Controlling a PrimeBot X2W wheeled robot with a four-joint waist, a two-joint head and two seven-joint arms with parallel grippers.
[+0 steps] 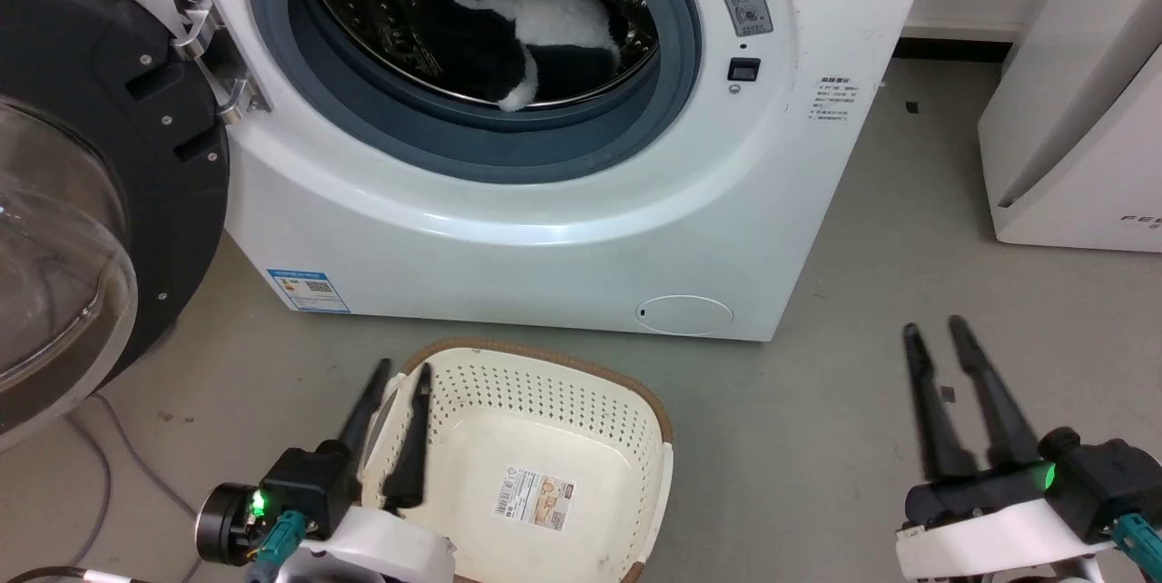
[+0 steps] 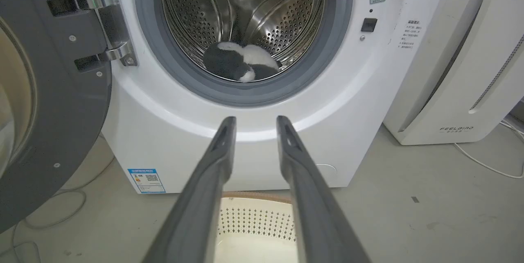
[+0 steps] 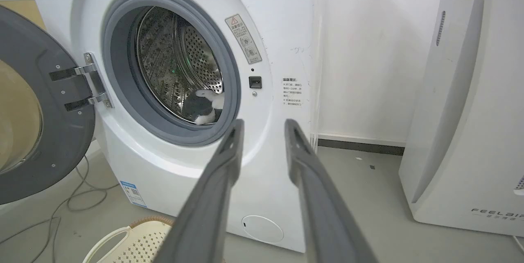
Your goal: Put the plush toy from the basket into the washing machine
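Note:
The black-and-white plush toy [image 1: 536, 34] lies inside the steel drum of the white washing machine [image 1: 545, 229], just behind the grey gasket; it also shows as the plush toy [image 2: 241, 61] and the plush toy [image 3: 206, 107]. The washer's dark-framed door [image 1: 82, 202] hangs open at the left. On the floor before the washer stands the cream basket [image 1: 635, 410], nothing in it but its label sticker. My left gripper [image 1: 402, 371] is open above the basket's left rim. My right gripper [image 1: 933, 331] is open over the floor at the right.
A plain white appliance lettered FEELBIRD [image 1: 1080, 111] stands to the right of the washer. Thin cables [image 1: 100, 465] trail on the grey floor under the open door. Bare floor [image 1: 808, 438] lies between the basket and my right gripper.

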